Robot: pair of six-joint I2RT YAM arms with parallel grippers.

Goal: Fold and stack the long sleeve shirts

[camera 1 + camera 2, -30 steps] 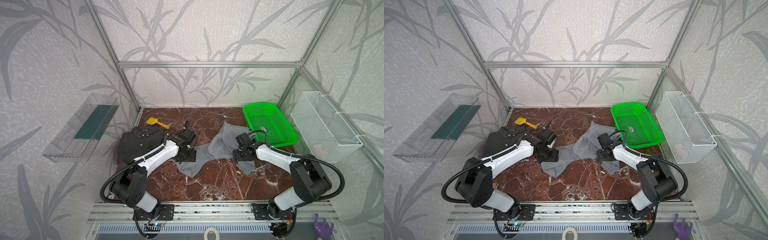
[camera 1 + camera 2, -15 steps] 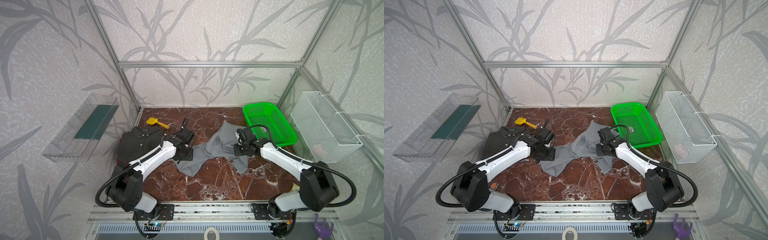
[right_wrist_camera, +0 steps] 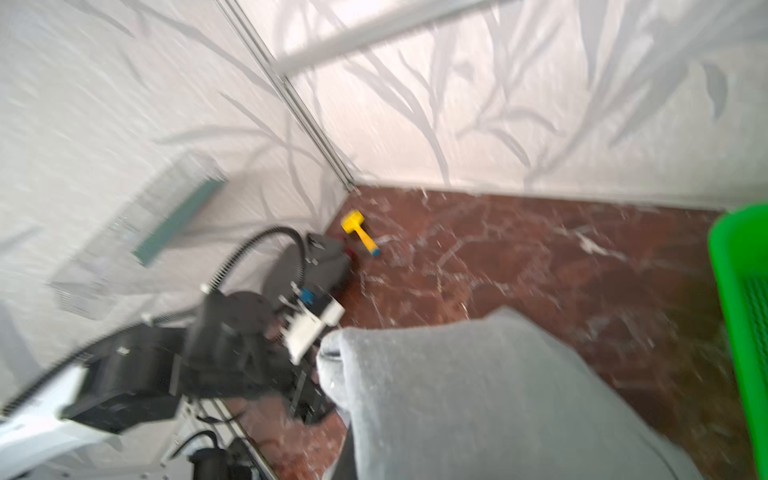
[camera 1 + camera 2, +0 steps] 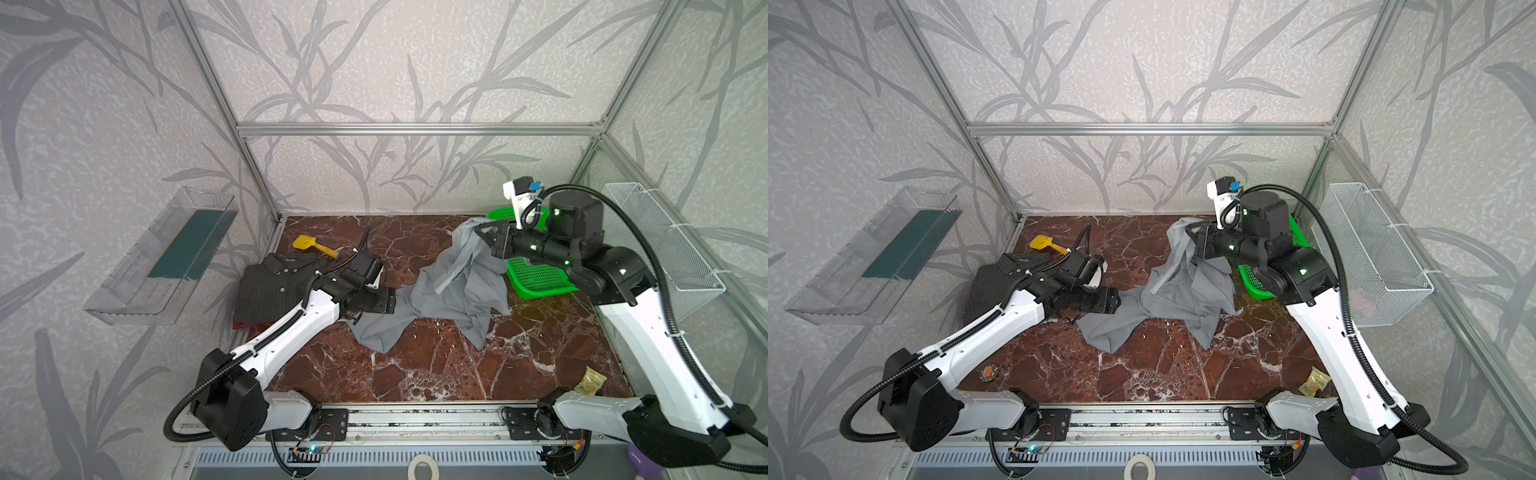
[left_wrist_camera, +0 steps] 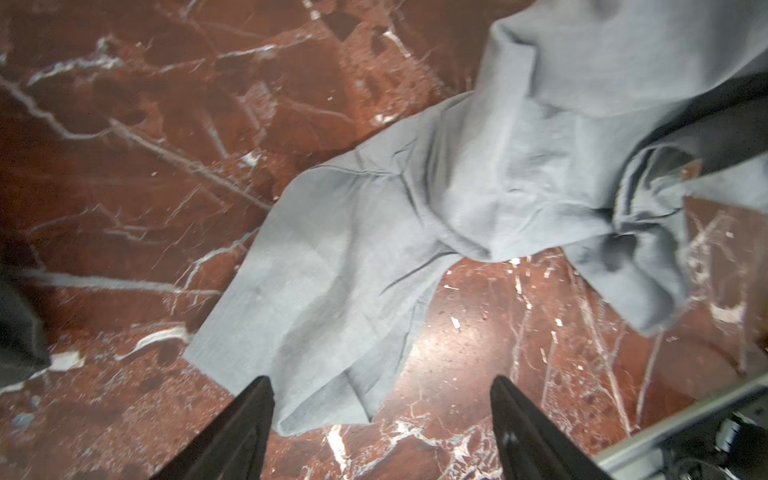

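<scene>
The dark pinstriped shirt (image 4: 272,286) lies folded at the left of the surface (image 4: 415,374), over a dark red garment (image 4: 245,323). The left pincer (image 5: 380,380) gapes wide by one end of the light-grey shirt (image 4: 453,291), whose far edge the right pincer (image 4: 484,235) pinches, held up near the green basket (image 4: 536,278).

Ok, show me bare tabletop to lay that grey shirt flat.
Largest free patch: marble between the grey shirt and the front rail, bordered by the left arm and the snack packet. A smaller one runs along the back wall, between the yellow toy hammer and the shirt. Crowded: pinstriped shirt at left, green basket at right.
</scene>
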